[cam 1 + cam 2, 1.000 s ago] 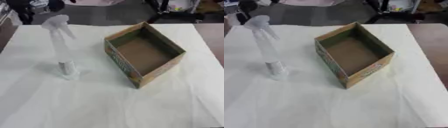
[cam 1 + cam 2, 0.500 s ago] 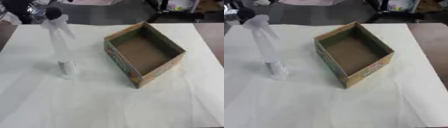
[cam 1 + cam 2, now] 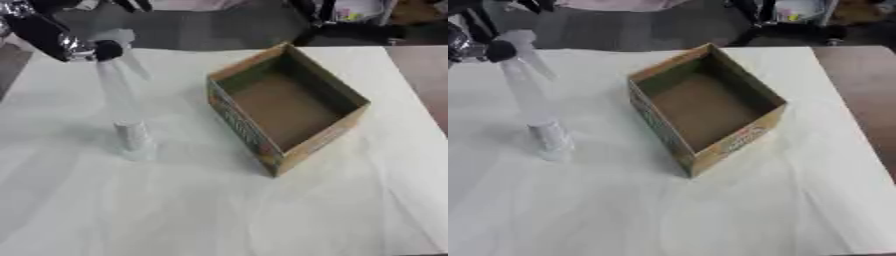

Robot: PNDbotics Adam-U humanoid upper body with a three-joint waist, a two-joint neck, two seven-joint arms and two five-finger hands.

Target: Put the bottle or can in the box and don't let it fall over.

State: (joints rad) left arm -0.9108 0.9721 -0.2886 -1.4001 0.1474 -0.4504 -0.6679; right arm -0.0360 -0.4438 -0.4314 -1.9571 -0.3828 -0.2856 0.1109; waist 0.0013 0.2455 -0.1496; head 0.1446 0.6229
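On the white-covered desk (image 3: 219, 210) a clear spray bottle (image 3: 124, 110) stands upright at the left, well apart from the open cardboard box (image 3: 284, 107) (brown inside, printed green and orange on its outer walls) in the middle. At the upper left corner the left hand (image 3: 54, 37) comes in, a dark fingertip right at the bottle's spray head; whether its fingers hold anything I cannot tell.

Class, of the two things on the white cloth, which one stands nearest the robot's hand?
The tall clear plastic spray bottle; the left hand is beside its top, whereas the open cardboard box sits apart.
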